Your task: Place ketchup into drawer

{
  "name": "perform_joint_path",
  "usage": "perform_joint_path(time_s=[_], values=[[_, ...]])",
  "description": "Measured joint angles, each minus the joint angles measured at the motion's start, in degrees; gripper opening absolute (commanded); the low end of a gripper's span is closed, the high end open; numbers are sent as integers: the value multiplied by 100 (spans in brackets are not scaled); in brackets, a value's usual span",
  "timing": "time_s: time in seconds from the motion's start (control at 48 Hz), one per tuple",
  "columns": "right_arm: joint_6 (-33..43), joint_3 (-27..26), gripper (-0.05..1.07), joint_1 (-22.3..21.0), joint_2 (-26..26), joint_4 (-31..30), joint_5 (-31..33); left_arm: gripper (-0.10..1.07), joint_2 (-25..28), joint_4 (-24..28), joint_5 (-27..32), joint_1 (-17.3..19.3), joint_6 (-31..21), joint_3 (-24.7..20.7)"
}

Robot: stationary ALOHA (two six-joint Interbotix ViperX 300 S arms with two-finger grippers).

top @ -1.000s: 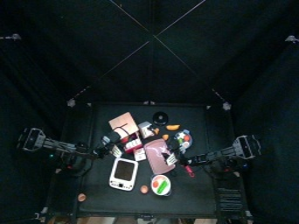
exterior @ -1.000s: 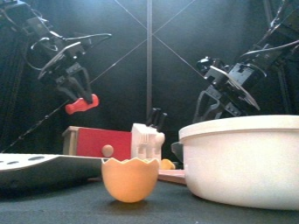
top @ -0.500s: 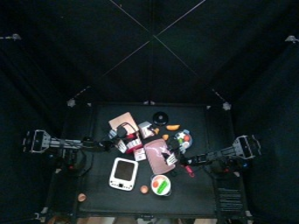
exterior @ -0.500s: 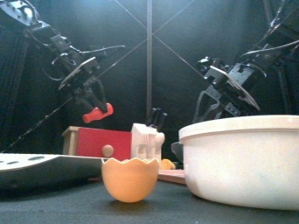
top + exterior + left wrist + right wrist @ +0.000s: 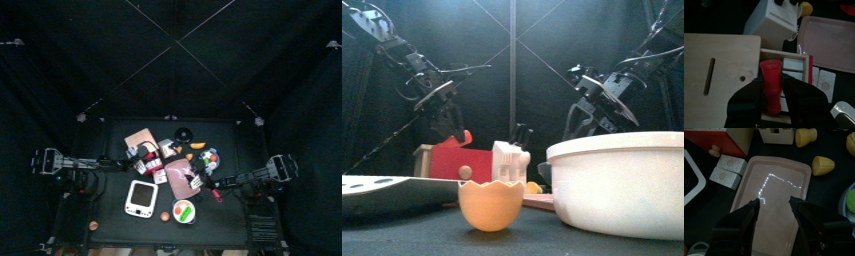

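Top view: left gripper is seen reaching in over the wooden drawer box; right gripper is parked by the pink tray, w/ white bowl just beside it. Too small here to judge the jaws.

Front view: ketchup, a red bottle, is carried low in the left gripper, right above the red-fronted drawer box. Right gripper hangs well apart on the other side, jaws parted, nothing held. Egg cup and bowl fill the foreground.

Left wrist view: ketchup is clamped between the jaws of the left gripper, closed down on its lower body, base end pointing away. Open drawer lies directly beneath and ahead of the jaws; box top is off to one side.

Right wrist view: right gripper is held open over the tray, empty.

Handling, as judged: bottle looks like light, stiff plastic, smooth so prob. slippery; a mid-body grip across the narrow width seems best, not at the cap. Drawer opening looks snug, so the bottle should be aligned lengthwise before release.
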Motion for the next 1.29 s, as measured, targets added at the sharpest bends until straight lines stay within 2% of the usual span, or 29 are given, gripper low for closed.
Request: perform_joint_path(time_s=[0.167,0.354,0.792,1.292], values=[[0,0,87,0,0,0,-9,74,132,53,35,9,0,-9],[0,0,87,0,0,9,-9,82,141,62,79,-9,0,-9],[0,0,87,-9,0,0,-9,82,132,70,149,-18,-18,-35],[0,0,87,0,9,0,-18,82,563,422,1134,9,26,-378]])
